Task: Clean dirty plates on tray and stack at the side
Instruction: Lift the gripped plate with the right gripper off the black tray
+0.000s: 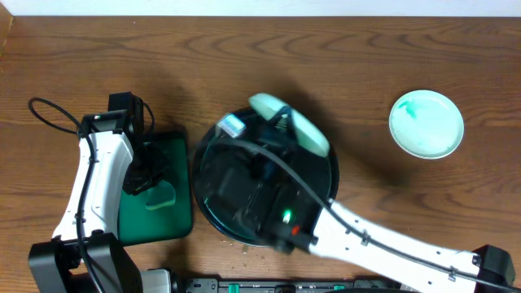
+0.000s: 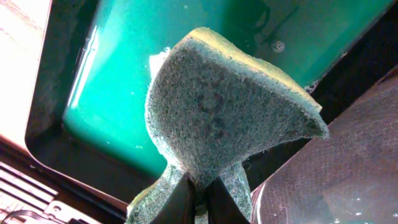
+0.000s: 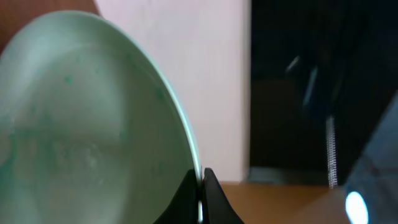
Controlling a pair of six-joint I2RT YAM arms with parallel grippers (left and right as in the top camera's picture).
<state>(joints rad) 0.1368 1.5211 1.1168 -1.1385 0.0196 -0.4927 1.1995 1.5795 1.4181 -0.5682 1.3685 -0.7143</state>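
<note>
My right gripper is shut on the rim of a pale green plate and holds it tilted on edge over the far side of a round black basin. In the right wrist view the fingers pinch the plate's rim, and the plate's face shows faint green smears. My left gripper is shut on a green sponge above a green rectangular tray. In the left wrist view the sponge fills the middle, held by the fingers over the wet tray.
A second pale green plate with green smears lies flat on the wooden table at the far right. The black basin's edge shows in the left wrist view. A black cable loops at the left.
</note>
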